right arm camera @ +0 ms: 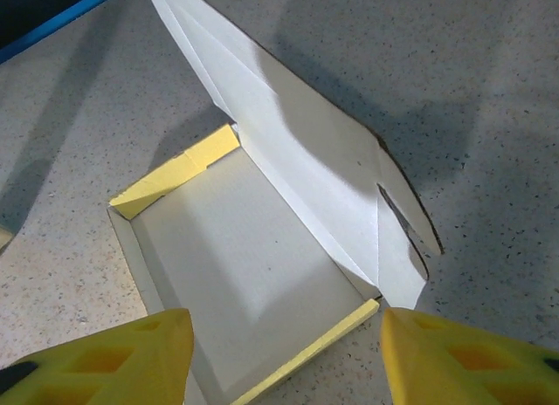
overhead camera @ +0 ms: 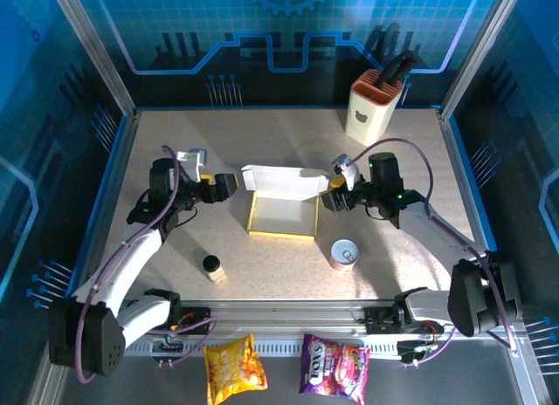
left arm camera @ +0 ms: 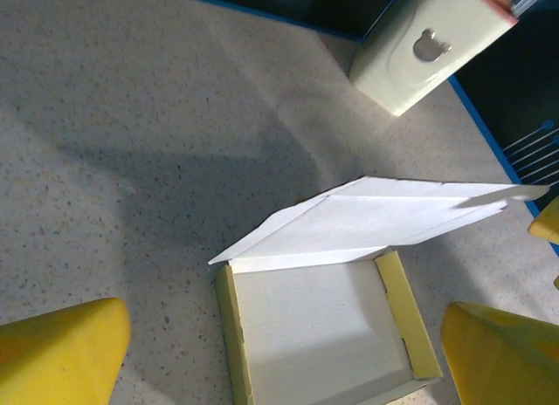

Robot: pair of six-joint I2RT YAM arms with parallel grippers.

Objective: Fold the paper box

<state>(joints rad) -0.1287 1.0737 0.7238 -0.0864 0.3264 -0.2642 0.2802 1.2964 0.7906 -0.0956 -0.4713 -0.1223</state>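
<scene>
The paper box (overhead camera: 282,216) lies in the middle of the table as a shallow tray, grey-white inside with yellow side walls. Its white lid flap (overhead camera: 279,183) stands raised along the far edge. My left gripper (overhead camera: 229,187) hovers open just off the lid's left end. In the left wrist view the box (left arm camera: 314,326) sits ahead of that gripper (left arm camera: 279,361), between its yellow fingers (left arm camera: 61,353). My right gripper (overhead camera: 330,195) is open beside the lid's right end. In the right wrist view the box (right arm camera: 244,274) and its lid flap (right arm camera: 297,152) lie ahead of that gripper (right arm camera: 284,361), and nothing is held.
A cream knife block (overhead camera: 374,108) stands at the back right. A tin can (overhead camera: 345,254) sits near the box's front right corner, a small dark-capped bottle (overhead camera: 212,267) at front left. Two snack bags (overhead camera: 234,366) lie below the table's near edge.
</scene>
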